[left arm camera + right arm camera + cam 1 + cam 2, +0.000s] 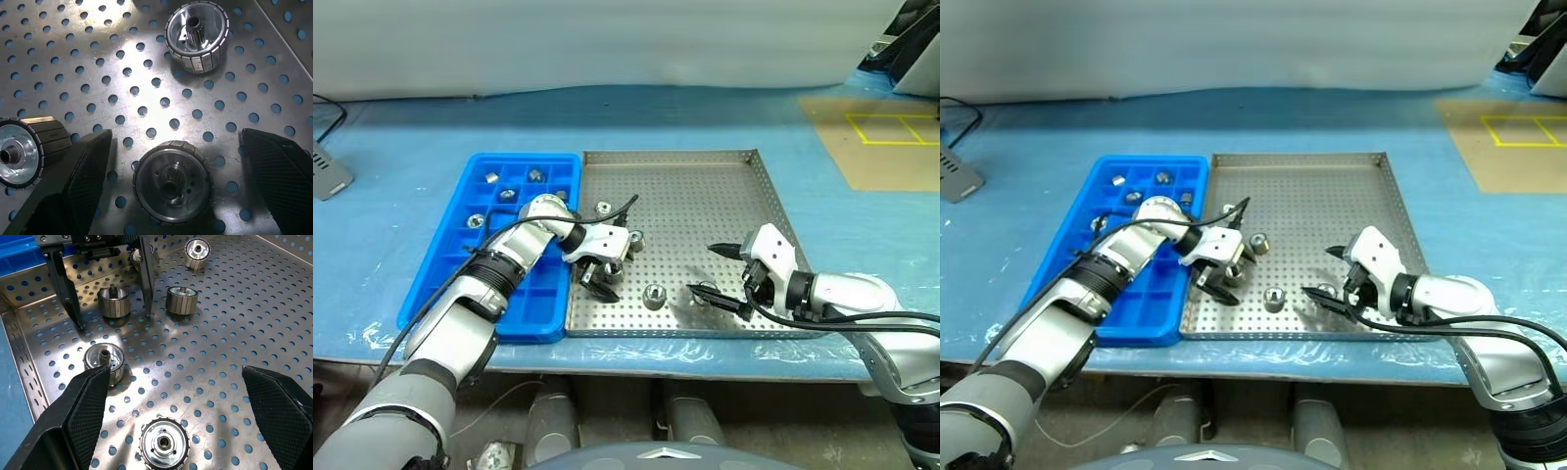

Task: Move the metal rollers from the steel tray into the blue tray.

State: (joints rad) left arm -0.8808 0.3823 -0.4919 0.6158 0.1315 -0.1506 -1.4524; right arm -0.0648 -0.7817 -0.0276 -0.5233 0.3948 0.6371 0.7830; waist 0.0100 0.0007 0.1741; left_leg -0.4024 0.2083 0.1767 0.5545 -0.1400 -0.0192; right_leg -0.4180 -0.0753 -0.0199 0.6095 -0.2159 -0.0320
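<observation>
About 5 rollers already sit in the blue tray (440,284), among them one (536,175) at the far end, while at least 5 are left on the steel tray (705,196), so this job looks roughly halfway. The left end effector (597,277) hangs with fingers apart over a roller (172,181) near the tray's left edge, nothing gripped, and the right end effector (720,279) is spread wide too, with another roller (164,443) lying between its fingers but untouched. The left arm covers part of the blue tray, so the count there is uncertain.
</observation>
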